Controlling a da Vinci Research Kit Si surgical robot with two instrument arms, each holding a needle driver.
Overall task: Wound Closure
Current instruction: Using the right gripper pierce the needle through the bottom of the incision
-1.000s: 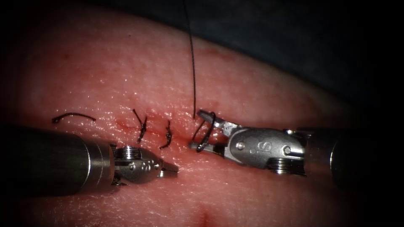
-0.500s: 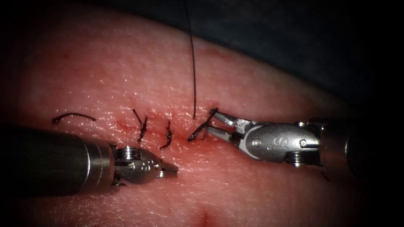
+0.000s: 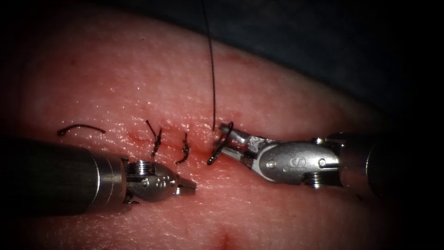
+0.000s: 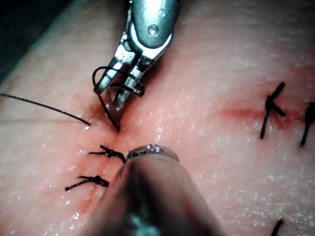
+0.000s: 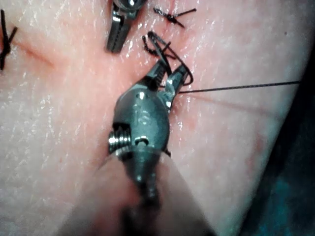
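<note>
Tissue [image 3: 286, 97]: pink pork belly under both tools, with a cut [image 3: 138, 137] running left to right as a thin red line.
Stitches: two knotted, one [image 3: 156, 139] and another [image 3: 183, 149], both across the cut, left of the thread loop.
Loose thread end [image 3: 79, 127]: short curved piece on the tissue, well left of the stitches.
Thread loop: dark and curved, at the right end of the stitched part of the cut; lower tip touching the tissue at the cut, depth in the tissue not clear.
Thread [image 3: 212, 69]: long dark strand from above, ending just beside the thread loop's upper end.
Right tool [image 3: 230, 140]: from the right, jaws parted, with the thread loop around them; firm grasp or loose contact not clear.
Left tool [image 3: 187, 185]: below the stitches, jaws clenched, grasping nothing, tip resting near the tissue.
</note>
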